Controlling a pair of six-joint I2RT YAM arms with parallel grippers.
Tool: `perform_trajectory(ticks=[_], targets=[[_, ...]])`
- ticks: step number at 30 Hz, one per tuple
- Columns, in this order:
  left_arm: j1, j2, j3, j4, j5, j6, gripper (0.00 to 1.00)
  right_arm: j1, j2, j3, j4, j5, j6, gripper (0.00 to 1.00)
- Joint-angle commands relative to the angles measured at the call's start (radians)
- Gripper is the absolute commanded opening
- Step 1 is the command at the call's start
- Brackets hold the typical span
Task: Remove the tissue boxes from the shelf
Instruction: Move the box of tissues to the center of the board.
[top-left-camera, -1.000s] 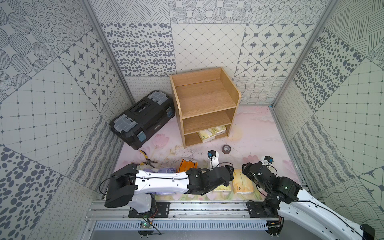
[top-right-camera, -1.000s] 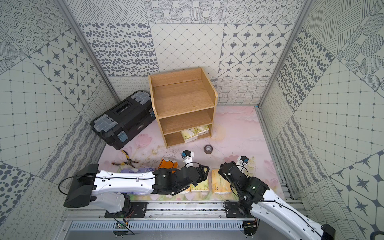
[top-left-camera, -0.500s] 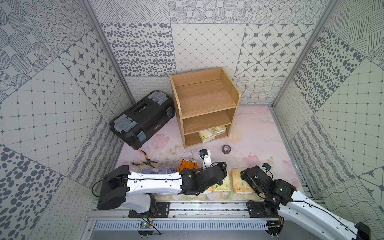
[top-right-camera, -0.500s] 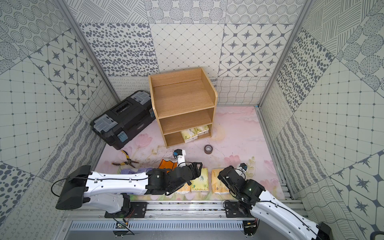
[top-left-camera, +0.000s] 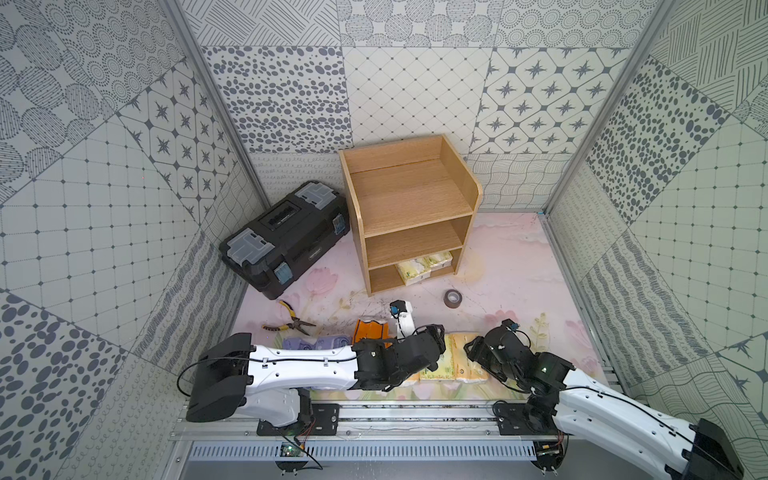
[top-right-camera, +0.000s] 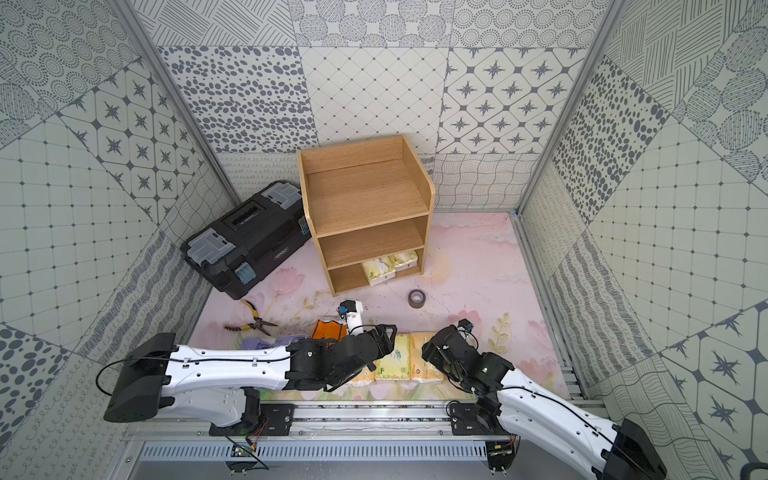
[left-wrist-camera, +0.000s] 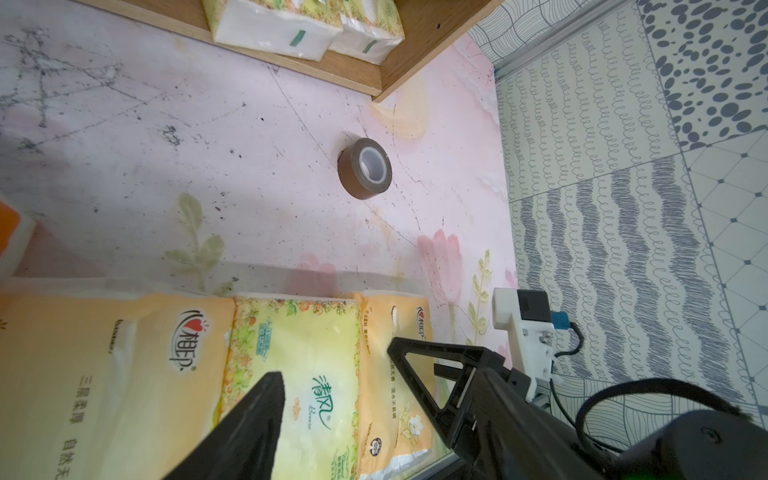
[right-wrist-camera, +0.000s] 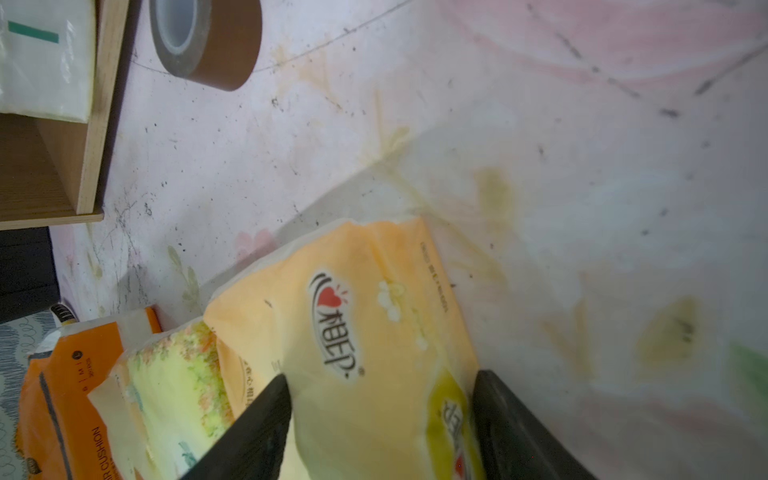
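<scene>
Two tissue boxes (top-left-camera: 423, 268) are sitting in the bottom tier of the shelf (top-left-camera: 409, 195). The other tissue boxes (top-right-camera: 328, 330) are lying in a row along the front of the table (top-left-camera: 507, 266), within reach of both arms, so unloading looks mostly done. Right gripper (right-wrist-camera: 380, 382) is straddling the cream tissue box (top-right-camera: 419, 353) at the row's end, fingers at both sides; can't tell if it's pinching or letting go. Left gripper (left-wrist-camera: 332, 358) is hovering spread wide and empty over the yellow-green tissue box (top-right-camera: 392, 357) next to it.
</scene>
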Motion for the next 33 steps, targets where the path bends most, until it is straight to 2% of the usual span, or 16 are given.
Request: perform_trajectory(ticks=[1, 17, 27, 29, 33], targets=[[0.019, -0.031, -0.024, -0.033, -0.051, -0.038, 0.76, -0.003, 0.058, 0.038, 0.143, -0.083, -0.097, 0.71], [0.092, -0.198, -0.159, -0.052, -0.114, -0.088, 0.8, 0.0, 0.321, 0.13, 0.339, -0.246, -0.291, 0.72], [0.123, -0.213, -0.197, 0.001, -0.14, -0.062, 0.82, 0.004, 0.409, 0.164, 0.451, -0.374, -0.342, 0.73], [0.128, -0.22, -0.199, 0.002, -0.14, -0.051, 0.82, 0.004, 0.417, 0.176, 0.442, -0.368, -0.355, 0.74], [0.134, -0.234, -0.211, 0.003, -0.141, -0.054, 0.83, 0.006, 0.371, 0.207, 0.317, -0.196, -0.355, 0.83]])
